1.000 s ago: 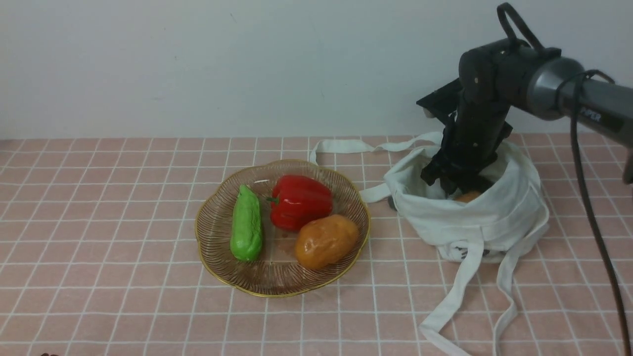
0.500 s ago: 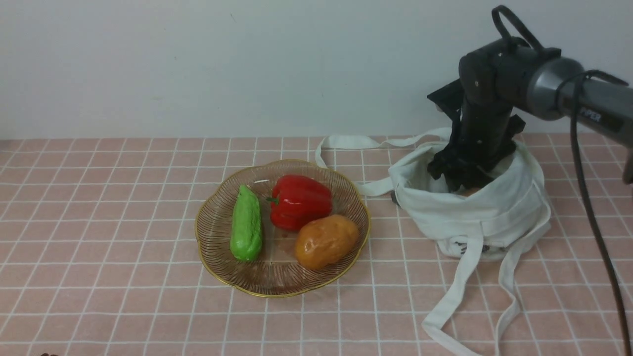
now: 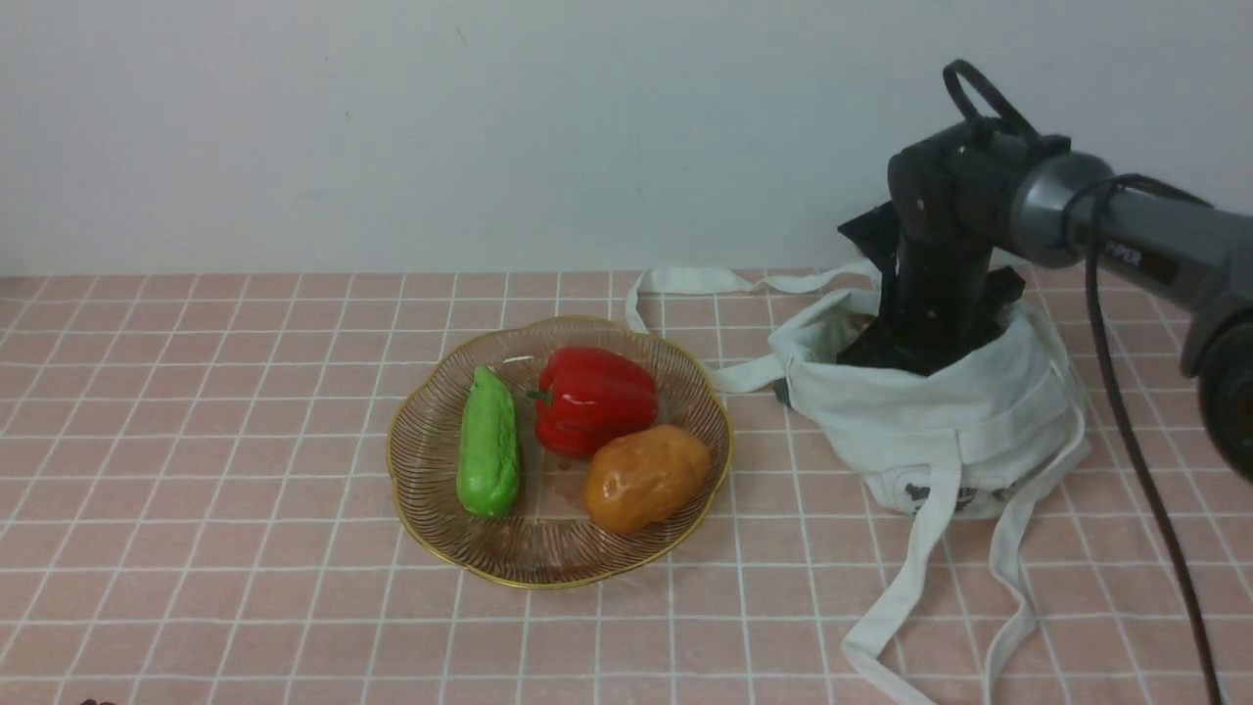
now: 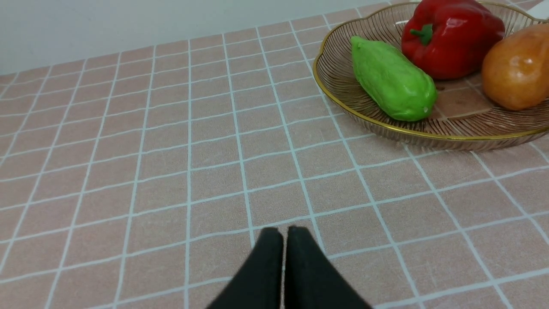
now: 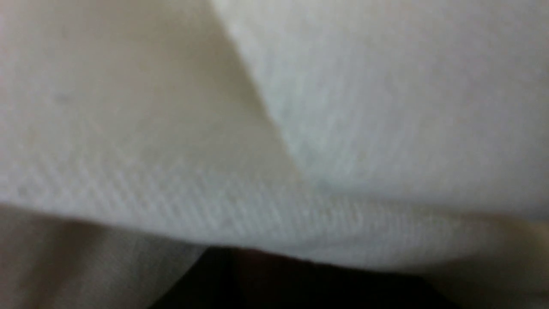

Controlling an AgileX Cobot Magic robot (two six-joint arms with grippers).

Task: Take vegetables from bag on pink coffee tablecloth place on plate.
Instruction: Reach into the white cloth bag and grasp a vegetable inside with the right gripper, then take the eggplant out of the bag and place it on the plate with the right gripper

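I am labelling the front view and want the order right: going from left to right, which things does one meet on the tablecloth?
green vegetable → red pepper → orange-brown vegetable → bag

A plate (image 3: 426, 460) sits on the tablecloth (image 3: 196, 441), left of a bag (image 3: 940, 431). On the plate, a long gourd (image 3: 487, 446) lies left, a pepper (image 3: 594, 397) behind centre, a potato (image 3: 644, 477) front right. The right arm (image 3: 935, 284) dips into the bag, whose straps (image 3: 905, 587) trail forward.
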